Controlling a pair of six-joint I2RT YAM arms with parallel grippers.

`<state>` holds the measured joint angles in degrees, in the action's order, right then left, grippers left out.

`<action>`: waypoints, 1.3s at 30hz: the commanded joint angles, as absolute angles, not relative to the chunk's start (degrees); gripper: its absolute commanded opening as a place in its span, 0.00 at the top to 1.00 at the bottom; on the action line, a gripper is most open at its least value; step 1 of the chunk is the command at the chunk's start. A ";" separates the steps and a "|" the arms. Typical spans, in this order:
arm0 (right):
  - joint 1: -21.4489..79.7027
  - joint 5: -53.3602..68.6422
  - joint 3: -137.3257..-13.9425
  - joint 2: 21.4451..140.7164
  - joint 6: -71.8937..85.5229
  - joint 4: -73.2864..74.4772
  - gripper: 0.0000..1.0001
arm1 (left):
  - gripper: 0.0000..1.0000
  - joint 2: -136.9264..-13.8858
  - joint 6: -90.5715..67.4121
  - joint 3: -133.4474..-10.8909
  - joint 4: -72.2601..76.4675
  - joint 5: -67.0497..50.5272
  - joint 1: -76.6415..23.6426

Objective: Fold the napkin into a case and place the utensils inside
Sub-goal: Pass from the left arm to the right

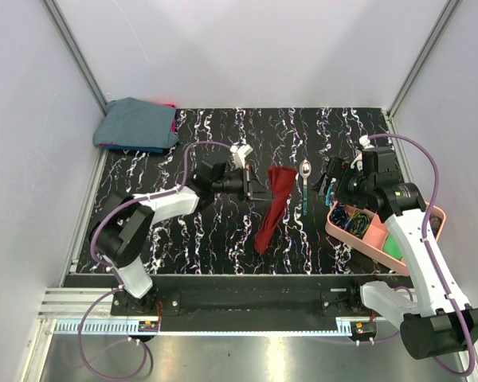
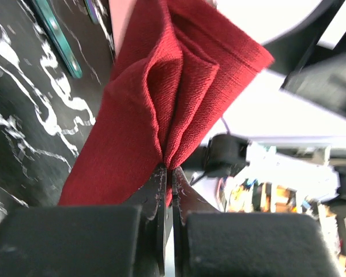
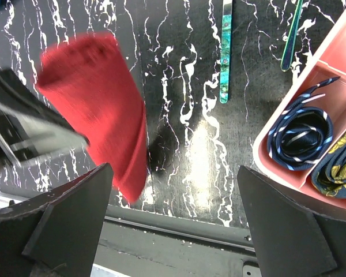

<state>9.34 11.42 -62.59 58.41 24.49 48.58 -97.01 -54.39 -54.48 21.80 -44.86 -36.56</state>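
Left gripper (image 2: 168, 173): napkin (image 2: 161, 98) is being pinched and dangled over the table (image 1: 207, 235) middle for folding.
Right gripper (image 3: 174, 219): jaws are being held spread, ready.

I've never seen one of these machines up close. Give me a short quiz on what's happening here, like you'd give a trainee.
1. True or false: the right gripper is shut on the spoon.
2. What does the left gripper pinch? A the red napkin, B the spoon, C the pink tray.
3. Where do the coiled cables lie?
Key: 1 false, its jaws stand open, apart from the spoon. 2 A. 3 In the pink tray.
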 commanded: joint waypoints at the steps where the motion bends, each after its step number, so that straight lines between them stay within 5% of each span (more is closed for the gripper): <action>1: 9.05 10.02 -65.04 58.36 25.22 48.78 0.00 | 1.00 -101.50 -60.64 -54.58 34.01 -50.00 -32.18; 18: 9.05 11.51 -62.58 61.61 26.28 45.36 0.00 | 1.00 -110.04 -53.09 -58.88 24.72 -54.05 -21.27; 24: 9.23 27.66 -55.47 65.91 26.71 34.12 0.00 | 1.00 -109.60 -53.00 -58.19 24.78 -53.44 -20.83; 31: 20.73 31.56 -50.89 75.83 33.03 14.28 0.00 | 1.00 -108.11 -54.14 -56.52 25.66 -52.21 -20.74; 39: 32.41 21.48 -49.30 88.06 38.94 0.97 0.01 | 1.00 -106.88 -54.23 -56.42 24.52 -50.98 -20.74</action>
